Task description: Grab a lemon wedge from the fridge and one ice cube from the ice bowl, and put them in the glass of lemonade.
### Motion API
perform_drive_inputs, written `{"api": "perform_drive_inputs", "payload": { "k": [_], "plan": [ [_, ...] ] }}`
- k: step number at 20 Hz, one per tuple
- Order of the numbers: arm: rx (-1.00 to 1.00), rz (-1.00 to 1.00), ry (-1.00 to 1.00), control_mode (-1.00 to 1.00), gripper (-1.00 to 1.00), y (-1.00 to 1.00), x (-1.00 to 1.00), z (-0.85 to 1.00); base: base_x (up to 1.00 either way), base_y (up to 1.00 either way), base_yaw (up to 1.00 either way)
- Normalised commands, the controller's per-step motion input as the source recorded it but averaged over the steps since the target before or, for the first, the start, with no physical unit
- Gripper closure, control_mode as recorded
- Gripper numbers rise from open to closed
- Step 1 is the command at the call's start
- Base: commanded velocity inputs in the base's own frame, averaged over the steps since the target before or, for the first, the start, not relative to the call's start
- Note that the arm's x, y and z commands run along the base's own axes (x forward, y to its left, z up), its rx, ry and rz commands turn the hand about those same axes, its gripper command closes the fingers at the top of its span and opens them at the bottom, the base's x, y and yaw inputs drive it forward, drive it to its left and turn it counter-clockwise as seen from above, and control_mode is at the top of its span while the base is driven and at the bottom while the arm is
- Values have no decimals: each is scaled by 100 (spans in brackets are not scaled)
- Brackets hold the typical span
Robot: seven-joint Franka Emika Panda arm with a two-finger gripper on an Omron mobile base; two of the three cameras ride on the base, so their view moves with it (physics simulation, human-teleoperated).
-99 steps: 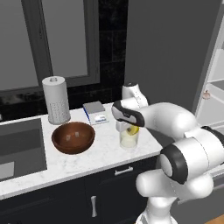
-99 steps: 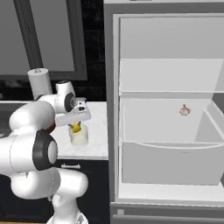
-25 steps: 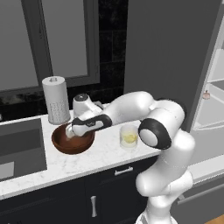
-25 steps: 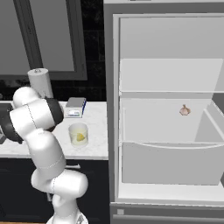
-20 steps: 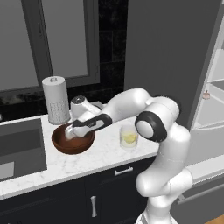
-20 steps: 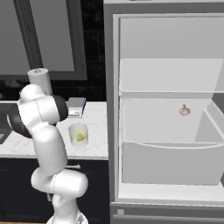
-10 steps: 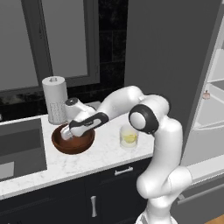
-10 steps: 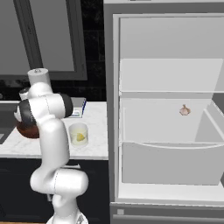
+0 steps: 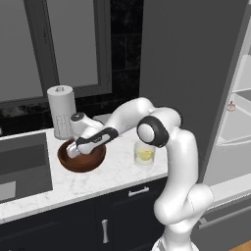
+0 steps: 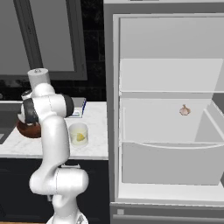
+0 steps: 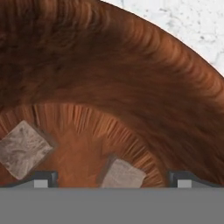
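Since a second ago, the arm has hardly moved, keeping the gripper point(image 9: 73, 151) in the ice bowl point(image 9: 93, 163) on the tabletop point(image 9: 112, 171). No writing is legible anywhere. Left to right in the hand view, one ice cube point(image 11: 22, 148) lies beside the left fingertip and another ice cube point(image 11: 121, 174) sits between the wide-open, empty jaws. Right of the bowl stands the glass of lemonade point(image 9: 144, 154), lemon wedge point(image 9: 145, 156) inside.
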Motion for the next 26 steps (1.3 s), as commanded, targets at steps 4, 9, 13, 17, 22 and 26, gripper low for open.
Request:
{"api": "perform_drive_inputs", "payload": {
  "k": [4, 9, 13, 17, 22, 26],
  "plan": [
    [0, 1, -3, -100, -100, 0, 15, -17, 0, 0, 0],
    [0, 7, 1, -100, -100, -7, -1, -19, 0, 0, 0],
    [0, 7, 2, -100, -100, 0, 0, -4, 0, 0, 0],
    [0, 3, 0, -100, 100, -1, 0, -16, 0, 0, 0],
    [0, 1, 0, -100, 100, -15, 0, -18, 0, 0, 0],
    [0, 0, 0, -100, 100, -5, 0, -5, 0, 0, 0]
  ]
}}
